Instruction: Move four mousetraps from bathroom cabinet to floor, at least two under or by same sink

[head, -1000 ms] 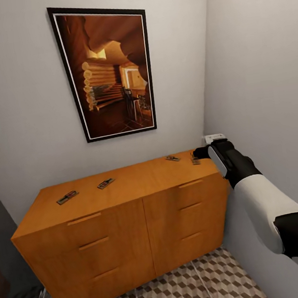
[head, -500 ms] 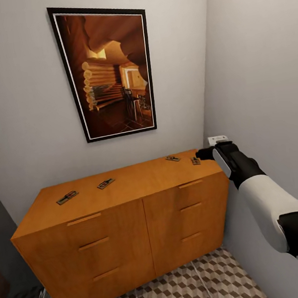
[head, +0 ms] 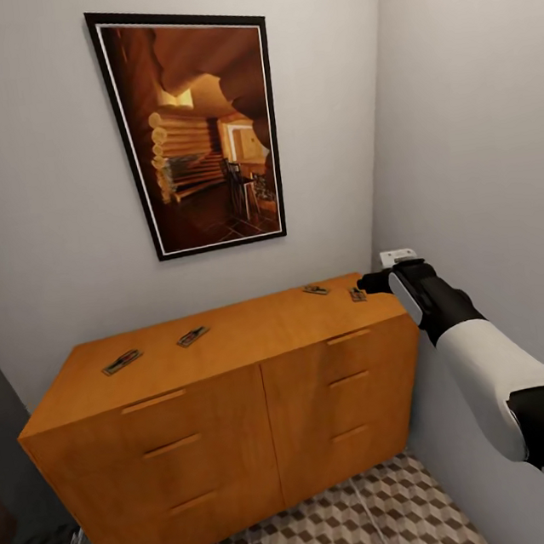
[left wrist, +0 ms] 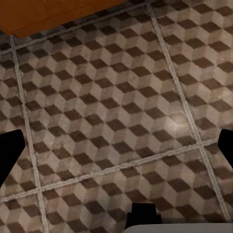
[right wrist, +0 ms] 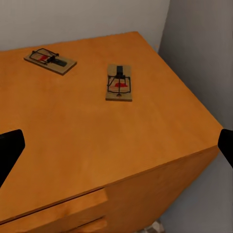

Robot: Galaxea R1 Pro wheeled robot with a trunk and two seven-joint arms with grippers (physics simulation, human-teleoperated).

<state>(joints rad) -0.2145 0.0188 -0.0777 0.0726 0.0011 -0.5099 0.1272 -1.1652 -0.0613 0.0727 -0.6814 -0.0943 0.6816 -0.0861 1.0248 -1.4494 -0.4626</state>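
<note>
The right hand (head: 364,282) hovers wide open (holding nothing) beside the nearest mousetrap (right wrist: 119,83) on the cabinet (head: 254,330)

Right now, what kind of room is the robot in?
Probably a small corner of a home; nothing here proves it is a bathroom. A low wooden cabinet stands against the wall on a cube-patterned tiled floor, a framed picture hangs above it, and mousetraps lie on top.
</note>
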